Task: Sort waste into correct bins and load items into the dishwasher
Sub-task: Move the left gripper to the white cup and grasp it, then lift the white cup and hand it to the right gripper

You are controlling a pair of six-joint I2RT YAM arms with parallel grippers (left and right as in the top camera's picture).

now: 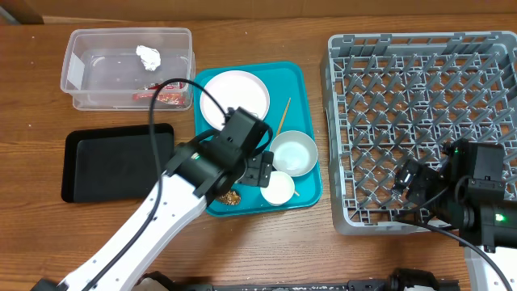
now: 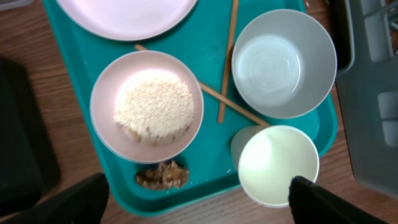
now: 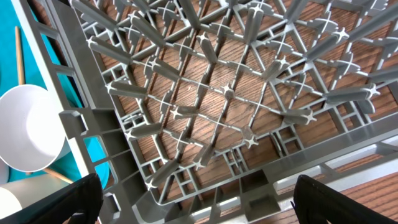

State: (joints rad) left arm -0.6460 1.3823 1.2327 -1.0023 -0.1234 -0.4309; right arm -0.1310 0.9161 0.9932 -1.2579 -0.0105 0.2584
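Teal tray point(image 1: 300, 81) mid-table. Nearest on it: brown food lump point(image 2: 161, 175) at near edge, small white cup point(image 2: 278, 165) to its right. Left gripper point(image 2: 199, 183) above them, jaws wide, nothing between. Behind: white bowl point(image 2: 147, 106) with rice point(image 2: 154, 104), pale blue bowl point(image 2: 284, 62) empty, chopsticks point(image 2: 227, 62) crossed between bowls. Farther: white plate point(image 1: 236, 93). Right gripper point(image 3: 198, 180) spread wide, empty, over near-left part of grey dish rack point(image 1: 420, 97). Black tray point(image 1: 117, 162) left of teal tray. Farthest: clear tub point(image 1: 81, 40) holding tissue ball point(image 1: 149, 56) and red wrapper point(image 1: 166, 99).

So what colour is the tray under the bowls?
Teal; the tray shows best in the left wrist view.
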